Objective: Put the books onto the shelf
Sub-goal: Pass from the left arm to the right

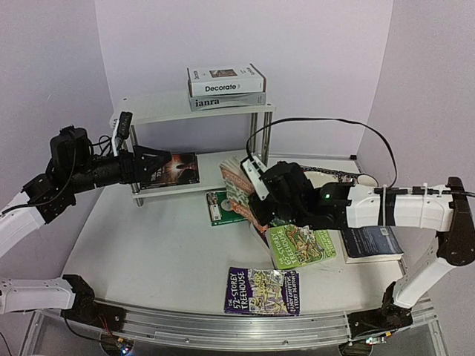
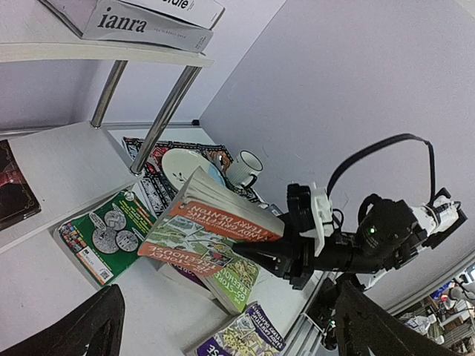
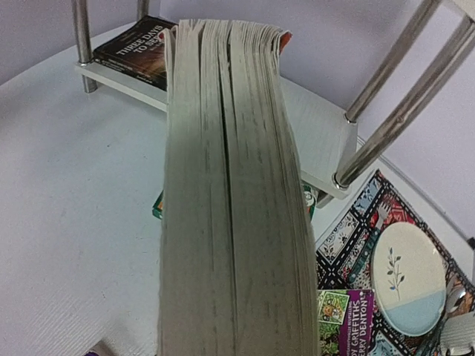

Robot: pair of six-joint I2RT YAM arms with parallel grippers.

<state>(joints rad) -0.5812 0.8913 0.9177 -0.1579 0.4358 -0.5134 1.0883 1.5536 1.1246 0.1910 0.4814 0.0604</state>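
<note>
Two books sit stacked on the top tier of the shelf [image 1: 159,110] — white Decorate [image 1: 225,80] on grey ianra [image 1: 223,101]. The dark Three Days to See book [image 1: 177,169] lies flat on the lower tier. The left gripper [image 1: 159,166] hangs right at its left end, jaws spread wide and holding nothing. The right gripper [image 1: 261,199] has its jaws clenched on a thick orange-spined Treehouse paperback [image 1: 239,187], tilted in the air just off the lower tier's front right corner. Down on the desk [image 1: 148,245] — a small green book [image 1: 220,208], a green Treehouse [image 1: 300,246], a purple Treehouse [image 1: 263,291] by the near edge and a navy book [image 1: 371,243] under the right arm.
</note>
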